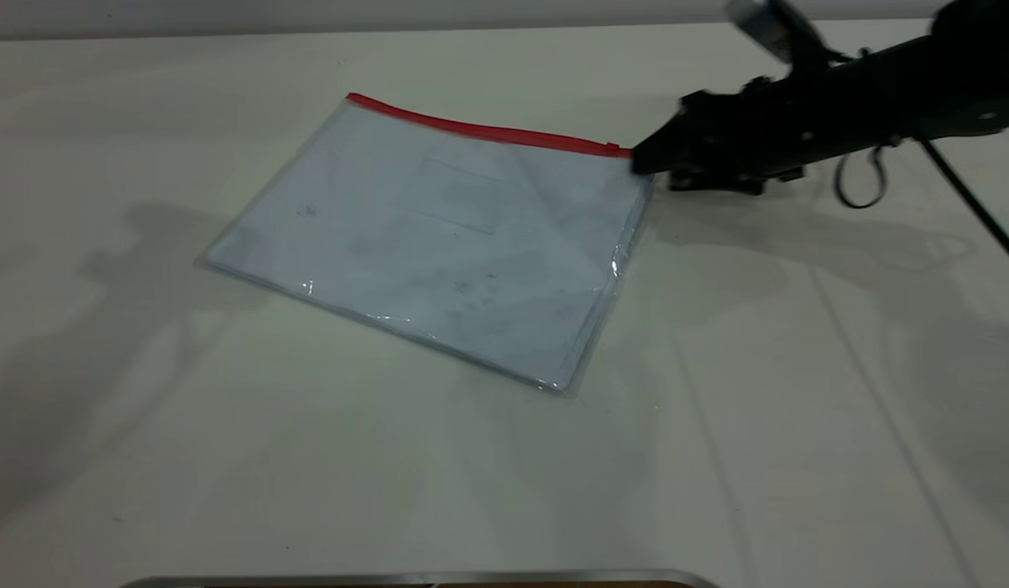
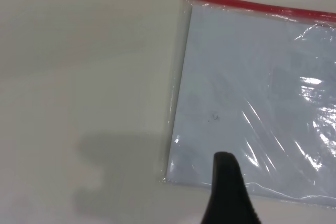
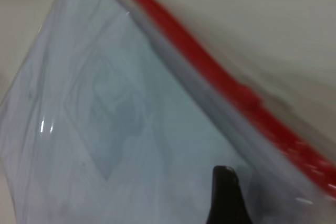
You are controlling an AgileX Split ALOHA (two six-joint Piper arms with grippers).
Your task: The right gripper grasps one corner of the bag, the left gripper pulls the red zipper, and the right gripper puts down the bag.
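Observation:
The bag (image 1: 439,237), a clear pouch with white sheets inside, lies at an angle on the table. Its red zipper (image 1: 480,129) runs along the far long edge, with the slider tab (image 1: 612,148) at the right end. My right gripper (image 1: 637,159) reaches in from the right and is shut on the bag's red-tipped corner (image 1: 628,155). In the right wrist view the bag (image 3: 131,129) and zipper (image 3: 210,72) fill the picture. My left gripper (image 2: 227,187) does not show in the exterior view. It hovers over a clear corner of the bag (image 2: 252,103), far from the zipper (image 2: 252,4).
The pale table (image 1: 227,457) stretches wide on every side of the bag. A metal rim (image 1: 423,578) runs along the near edge. The right arm's looped cable (image 1: 860,184) hangs just above the table behind the gripper.

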